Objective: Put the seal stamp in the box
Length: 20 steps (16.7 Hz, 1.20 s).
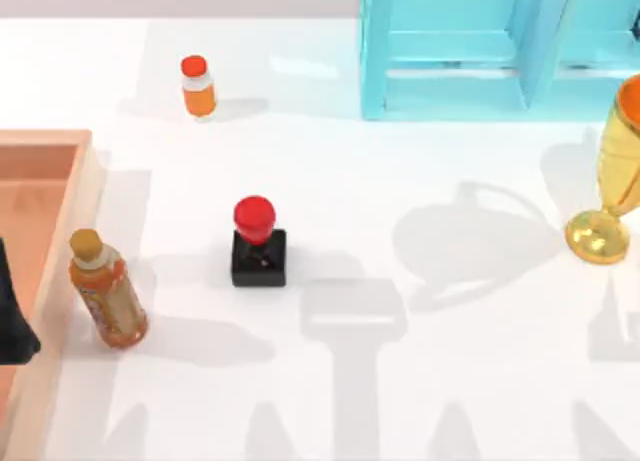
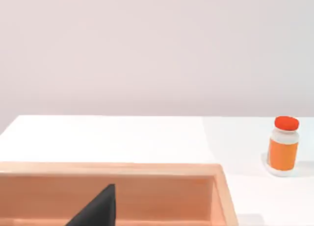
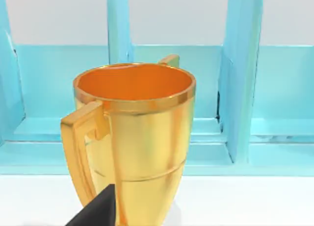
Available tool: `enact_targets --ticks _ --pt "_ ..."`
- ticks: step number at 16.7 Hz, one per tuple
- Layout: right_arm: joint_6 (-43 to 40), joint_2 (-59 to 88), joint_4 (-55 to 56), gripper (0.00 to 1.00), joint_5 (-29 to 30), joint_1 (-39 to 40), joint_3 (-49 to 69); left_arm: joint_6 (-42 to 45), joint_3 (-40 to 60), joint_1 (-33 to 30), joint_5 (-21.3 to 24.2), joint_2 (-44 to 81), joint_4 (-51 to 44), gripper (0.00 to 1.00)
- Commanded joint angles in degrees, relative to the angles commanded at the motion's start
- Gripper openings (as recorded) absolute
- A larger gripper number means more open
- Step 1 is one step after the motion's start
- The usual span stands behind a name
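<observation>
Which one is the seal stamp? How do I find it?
Start at the peach-orange box on the table's left. Just right of it stands a tall bottle, and right of that sits the seal stamp. It alone has a black cube base with a shiny red knob.

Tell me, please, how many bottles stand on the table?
2: a small orange bottle with red cap at the back left, and a tall amber bottle with tan cap beside the peach-orange box.

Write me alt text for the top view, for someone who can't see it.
A seal stamp stands upright mid-table, right of the box at the left edge. A tea bottle stands beside the box wall, a small orange bottle farther back, a blue shelf and gold cup at right.
</observation>
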Motion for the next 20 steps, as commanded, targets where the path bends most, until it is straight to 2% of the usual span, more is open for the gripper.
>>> enact_targets --ticks 4,7,10,15,20 --pt "0.0 0.0 0.0 1.0 0.0 0.0 0.0 -1.1 1.5 -0.6 0.0 1.2 -1.0 1.0" --pt "0.0 0.0 0.0 1.0 0.0 0.0 0.0 -4.2 8.1 -2.9 0.2 6.8 -5.6 1.0" --pt "0.0 0.0 0.0 1.0 0.0 0.0 0.0 -7.2 19.7 -6.0 0.4 17.3 -13.5 1.0" --pt "0.0 0.0 0.0 1.0 0.0 0.0 0.0 -11.9 45.0 -11.2 1.0 42.7 -28.0 1.0" --pt "0.0 0.0 0.0 1.0 0.0 0.0 0.0 -15.4 60.7 -15.9 0.3 63.0 -42.3 1.0"
